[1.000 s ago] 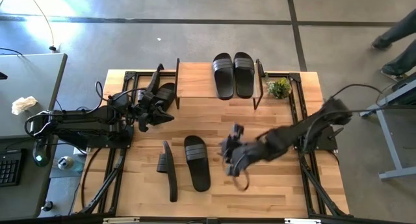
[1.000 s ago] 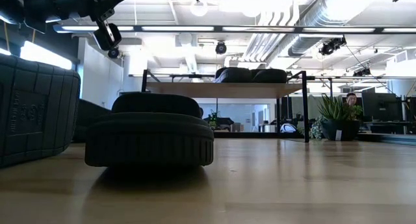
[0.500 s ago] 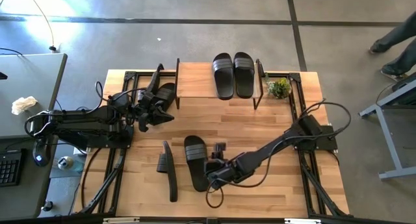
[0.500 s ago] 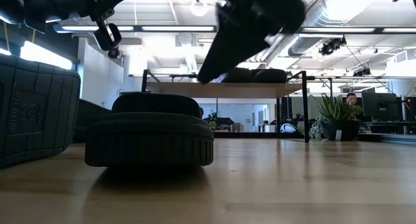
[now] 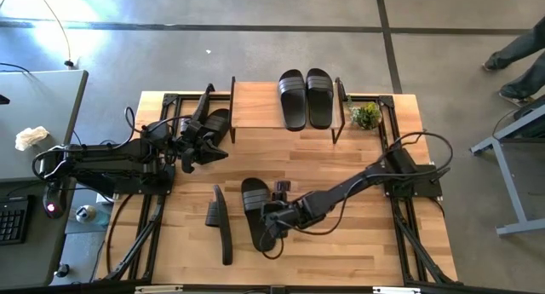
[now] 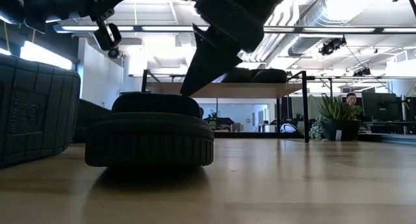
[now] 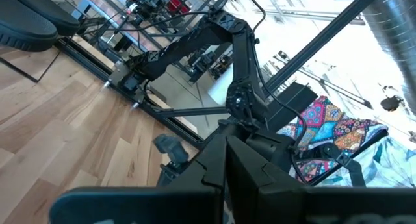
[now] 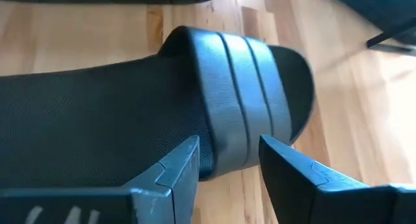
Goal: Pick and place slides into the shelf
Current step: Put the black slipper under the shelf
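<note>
My right gripper [image 8: 227, 165], fingers parted, hovers just over the flat slide's [image 5: 257, 210] strap [image 8: 244, 94]. Risk I see: closing off-centre slips off. Left gripper state: shut.

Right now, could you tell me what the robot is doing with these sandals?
The right pincer is open, its fingers just above the strap of a flat slide mid-table, not yet closed. The left pincer is shut and empty near another slide beside the shelf, whose top already carries a pair. One slide lies on edge nearby.
</note>
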You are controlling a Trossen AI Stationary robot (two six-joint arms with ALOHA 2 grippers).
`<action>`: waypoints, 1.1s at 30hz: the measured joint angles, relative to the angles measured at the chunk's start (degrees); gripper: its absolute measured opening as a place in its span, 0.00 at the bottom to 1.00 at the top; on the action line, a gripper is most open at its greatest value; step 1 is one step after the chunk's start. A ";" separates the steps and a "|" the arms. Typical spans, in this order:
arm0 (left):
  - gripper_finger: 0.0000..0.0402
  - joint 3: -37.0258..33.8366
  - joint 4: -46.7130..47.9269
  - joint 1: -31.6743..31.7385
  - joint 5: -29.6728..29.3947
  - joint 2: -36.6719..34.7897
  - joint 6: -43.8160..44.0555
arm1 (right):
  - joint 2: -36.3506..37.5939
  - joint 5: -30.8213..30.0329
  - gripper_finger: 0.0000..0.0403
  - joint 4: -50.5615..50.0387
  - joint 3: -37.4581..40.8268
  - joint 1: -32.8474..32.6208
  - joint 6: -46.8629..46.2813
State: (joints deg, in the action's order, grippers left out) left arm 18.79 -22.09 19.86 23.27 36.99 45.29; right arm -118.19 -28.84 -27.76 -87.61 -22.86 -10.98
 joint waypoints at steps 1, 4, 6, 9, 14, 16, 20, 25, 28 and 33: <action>0.00 0.00 0.01 0.00 0.00 0.00 0.01 | -0.12 0.37 0.38 -0.01 0.00 0.12 0.06; 0.00 0.00 0.00 0.00 0.00 0.02 0.01 | -0.65 1.14 0.38 1.32 0.00 0.44 1.02; 0.00 0.00 0.01 0.00 0.00 0.00 -0.01 | -1.22 1.16 0.38 1.75 0.00 0.46 1.02; 0.00 0.01 0.48 0.00 0.00 0.01 0.01 | -1.81 -0.48 0.38 2.37 0.00 0.44 1.00; 0.00 0.02 1.81 0.00 0.00 0.00 0.01 | -2.16 -4.14 0.38 2.67 0.00 0.51 0.73; 0.00 0.02 2.49 0.00 0.00 0.00 0.01 | -2.15 -4.87 0.38 2.67 0.00 0.72 0.67; 0.00 0.02 2.76 0.00 0.00 0.00 0.01 | -2.35 -4.98 0.38 2.64 0.00 1.41 0.77; 0.00 0.02 2.77 0.00 0.00 0.02 0.01 | -3.86 -4.31 0.34 2.66 -0.02 2.13 0.52; 0.00 0.02 2.98 0.00 0.00 0.00 0.01 | -4.72 -4.61 0.30 3.01 -0.07 2.32 0.52; 0.00 0.02 3.04 0.00 0.00 0.00 0.01 | -5.21 -7.14 0.22 3.73 -0.11 1.91 -0.93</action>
State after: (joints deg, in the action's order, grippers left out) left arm 18.81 -19.05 19.86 23.26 36.99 45.30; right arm -123.40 -35.98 -24.02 -87.72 -20.95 -11.91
